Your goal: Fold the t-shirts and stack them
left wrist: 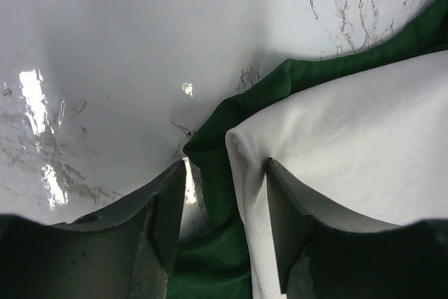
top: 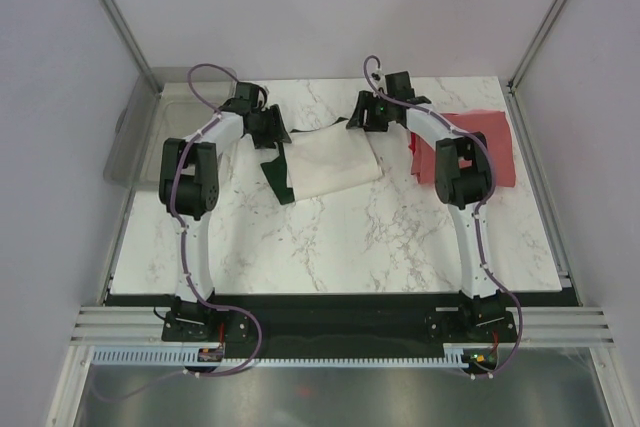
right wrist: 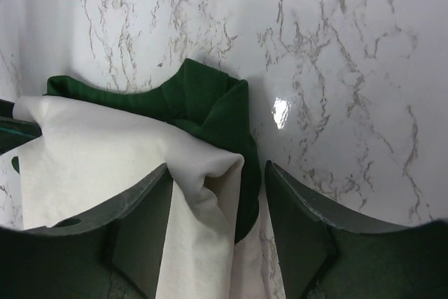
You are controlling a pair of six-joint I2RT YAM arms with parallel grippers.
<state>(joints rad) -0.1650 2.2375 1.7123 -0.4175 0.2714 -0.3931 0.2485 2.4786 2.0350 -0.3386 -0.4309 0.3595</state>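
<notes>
The marble surface point(top: 330, 237) carried both shirts. The cream-white shirt point(top: 335, 162) lay part-folded near the far middle, its long axis running left to right between the two arms. The red shirt point(top: 495, 147) sat flat at the far right, partly under the right arm and well apart from the left.

Each arm reached to one far corner of the white shirt. The left gripper point(top: 268, 129) stood at its left end and the right gripper point(top: 366, 113) at its right end, so each was nearest its own corner.

From the left wrist, the spread fingers point(left wrist: 168, 208) straddled a white fold and the green sleeve point(left wrist: 217, 145), with a gap on either side and no pinch. From the right wrist, the jaws likewise stood apart around the bunched corner point(right wrist: 210, 166), with green cloth point(right wrist: 210, 103) just beyond. The cloth lay directly between each pair of fingers, so a grasp seemed to need only closing.
</notes>
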